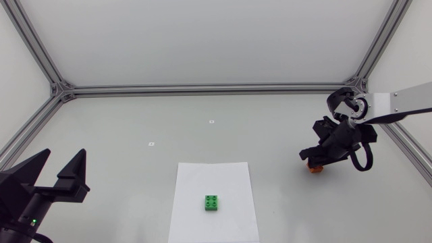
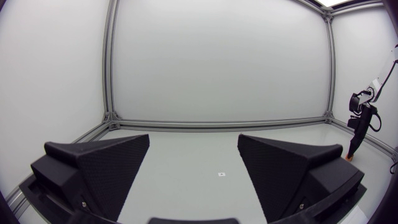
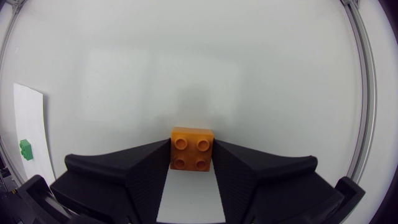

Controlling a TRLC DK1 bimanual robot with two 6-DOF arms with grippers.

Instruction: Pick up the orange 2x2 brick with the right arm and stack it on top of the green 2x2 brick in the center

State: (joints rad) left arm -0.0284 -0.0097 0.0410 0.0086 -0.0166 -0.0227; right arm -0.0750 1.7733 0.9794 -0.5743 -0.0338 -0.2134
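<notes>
The right claw [image 3: 191, 163] is clamped on the orange brick [image 3: 192, 144]. Its two broad, matte black wedge fingers press flat against opposite sides of the brick, which sits right at their tips. The brick is glossy plastic, square in plan, with four round studs on top in a two-by-two grid. Whether it rests on the counter [image 1: 135, 128] or hangs just above it, I cannot tell.

In the head view the claw and its brick are well apart from the green brick [image 1: 212, 202], between 2 and 3 o'clock of it. The green brick has the same studded square shape. It stands on a plain white sheet of paper [image 1: 202, 179] that lies flat on the smooth, pale grey counter.

The left claw [image 2: 194, 162] is between 9 and 10 o'clock of the green brick, well apart from it. Its finely textured black fingers are spread wide with nothing between them.
</notes>
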